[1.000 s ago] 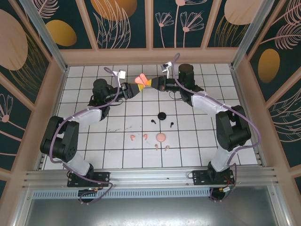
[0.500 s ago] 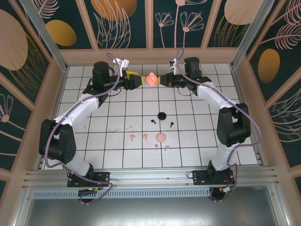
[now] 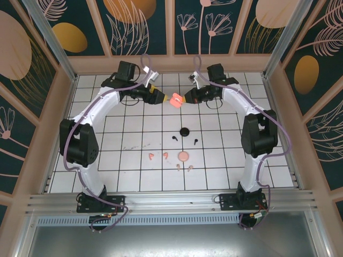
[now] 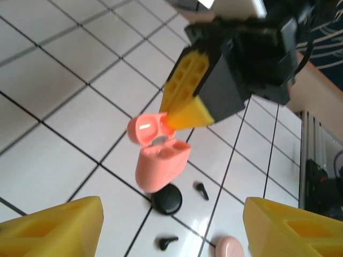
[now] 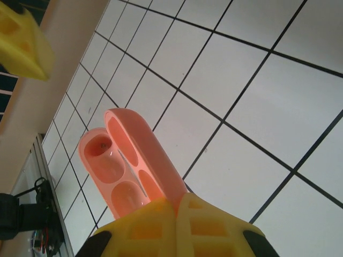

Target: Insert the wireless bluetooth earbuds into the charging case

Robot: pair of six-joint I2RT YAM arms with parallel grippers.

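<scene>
An open pink charging case (image 3: 175, 99) hangs above the back of the table, its lid (image 4: 143, 128) swung up. My right gripper (image 5: 179, 206) is shut on the case (image 5: 126, 160) by its edge near the hinge. My left gripper (image 3: 161, 98) is just left of the case (image 4: 161, 167), open wide and not touching it. Two black earbuds (image 3: 175, 137) (image 3: 195, 142) lie on the tiles at mid-table. Several pale pink earbuds (image 3: 152, 156) (image 3: 166, 156) (image 3: 178, 166) lie closer to me. The case's sockets look empty.
A round black case (image 3: 185, 131) sits beside the black earbuds, and a round pink case (image 3: 183, 156) lies among the pink ones. Wooden walls (image 3: 171, 64) fence the tiled table. The left gripper's yellow finger (image 5: 21, 43) shows beyond the held case.
The pink case has moved right and a little toward me, carried by the right gripper. The right arm has moved lower. The left gripper now stands apart from the case.
</scene>
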